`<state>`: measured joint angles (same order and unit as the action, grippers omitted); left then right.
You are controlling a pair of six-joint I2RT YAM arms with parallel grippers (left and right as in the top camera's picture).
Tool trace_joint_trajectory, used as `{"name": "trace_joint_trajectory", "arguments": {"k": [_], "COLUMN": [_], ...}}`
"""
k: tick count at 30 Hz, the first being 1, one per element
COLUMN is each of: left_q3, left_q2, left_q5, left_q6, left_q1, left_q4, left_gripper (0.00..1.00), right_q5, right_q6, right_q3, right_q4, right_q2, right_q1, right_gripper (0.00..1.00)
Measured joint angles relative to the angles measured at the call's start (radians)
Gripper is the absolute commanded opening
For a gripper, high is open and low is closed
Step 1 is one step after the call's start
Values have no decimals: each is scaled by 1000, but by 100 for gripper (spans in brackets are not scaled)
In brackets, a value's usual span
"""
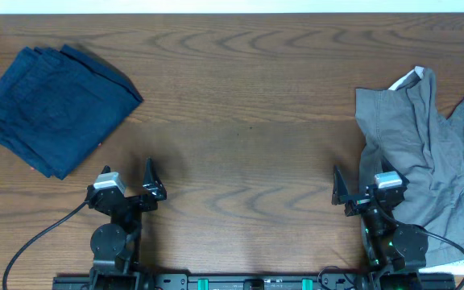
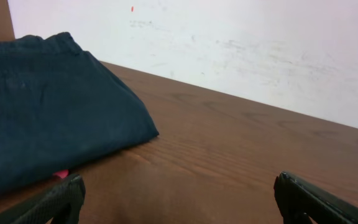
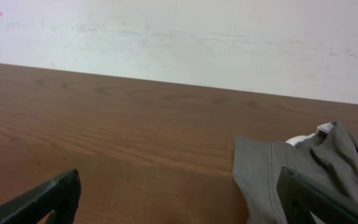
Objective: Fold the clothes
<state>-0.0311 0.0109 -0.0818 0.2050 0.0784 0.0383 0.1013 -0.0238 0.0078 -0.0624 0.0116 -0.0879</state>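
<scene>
The grey trousers [image 1: 425, 153] lie crumpled at the right side of the table, a white waistband label showing at their far edge. They also show in the right wrist view [image 3: 291, 171], at the lower right. My right gripper [image 1: 359, 187] is open and empty, raised at the near edge, its right finger next to the trousers' left edge; in its own view [image 3: 179, 198] bare wood lies between the fingers. My left gripper [image 1: 127, 181] is open and empty near the front left [image 2: 178, 200].
A dark navy-blue folded garment [image 1: 59, 105] lies at the far left of the wooden table [image 1: 240, 121]; it fills the left of the left wrist view [image 2: 48, 118]. A white wall runs behind the table's far edge.
</scene>
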Motion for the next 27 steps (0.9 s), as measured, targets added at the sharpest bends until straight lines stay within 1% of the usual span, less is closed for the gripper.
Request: {"name": "trace_joint_trajectory", "arguments": {"k": [10, 17, 22, 27], "left_q3": [0, -31, -165, -358], "left_q2": [0, 34, 163, 336], "left_q5": [11, 54, 60, 61], "left_q6": [0, 0, 0, 0], "left_q1": [0, 0, 0, 0], "left_q4": [-2, 53, 130, 219], "left_gripper": [98, 98, 98, 98], "right_q5": [-2, -47, -97, -142], "right_q6": [9, 13, 13, 14], "right_q3": [0, 2, 55, 187], "right_q4": [0, -8, -58, -125], "right_q2": [2, 9, 71, 241], "right_q1": [0, 0, 0, 0], "right_gripper": [99, 99, 99, 99]}}
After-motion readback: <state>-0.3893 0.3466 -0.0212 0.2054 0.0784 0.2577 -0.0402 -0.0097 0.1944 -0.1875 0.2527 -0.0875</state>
